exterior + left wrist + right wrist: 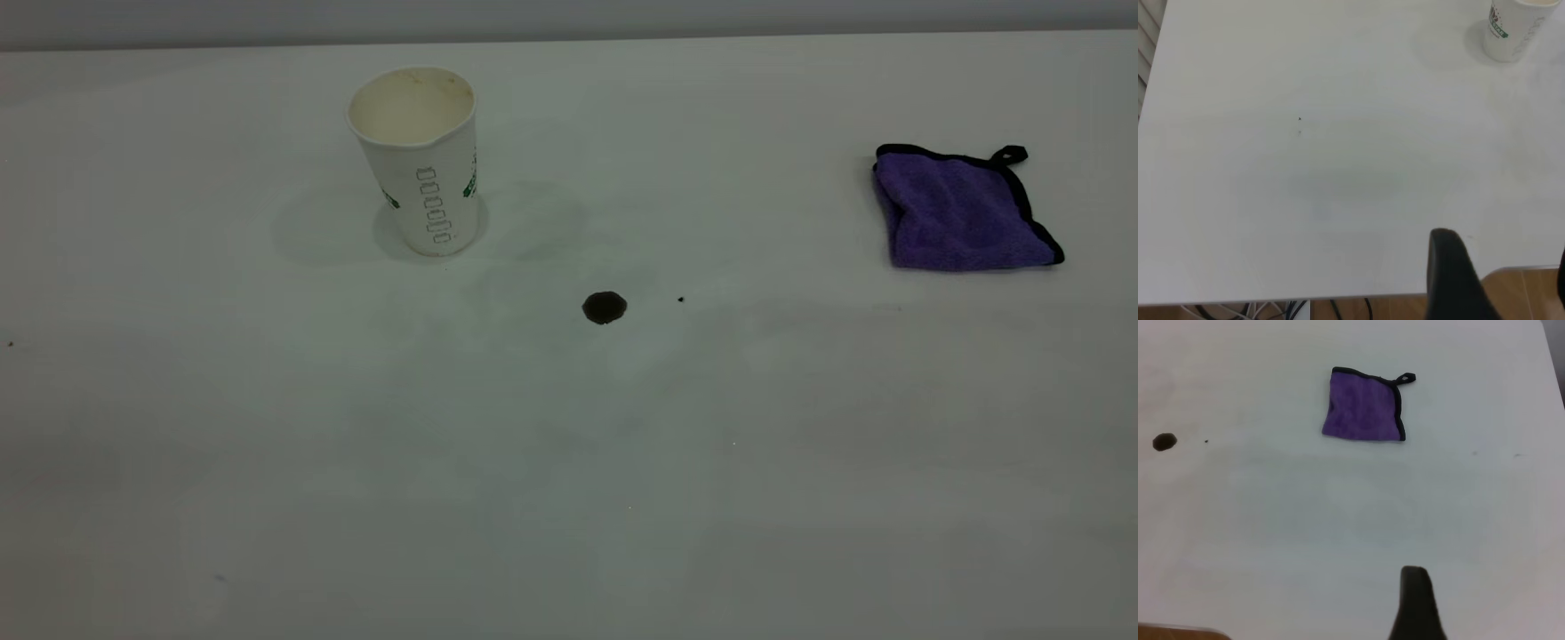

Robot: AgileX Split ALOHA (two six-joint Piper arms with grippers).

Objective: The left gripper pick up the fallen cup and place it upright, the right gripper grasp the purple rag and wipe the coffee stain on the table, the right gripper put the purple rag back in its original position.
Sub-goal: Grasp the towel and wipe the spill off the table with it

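the near half of the table (569,498) is bare white, and neither arm shows in the outside view. moving up the table, there's the coffee stain (605,308), a small round dark brown blot near the middle, with a tiny dark speck (681,300) just to its right, apart from it. the stain is unwiped.

farther back on the left stands the cup (418,160), upright on its base, mouth up, cream inside, rim a little dented, green print on its sides. it sits behind and to the left of the stain, well apart from it. nothing is touching it.

far right, at about the same depth, the purple rag (960,212) lies folded flat on the table, black edging round it, black loop at its far right corner. it's well apart from the stain and from the cup.

now the wrist cameras. the left gripper: one dark finger (1451,273) and a sliver of the other poke into its view at the table's near edge, with the cup (1511,28) far off, so i can't tell how wide it's spread; nothing is visibly held. the right gripper: just one dark finger (1415,607) shows, over bare table, with the rag (1363,405) lying ahead and the stain (1165,441) off to the side. its spread can't be told either, and it holds nothing visible.
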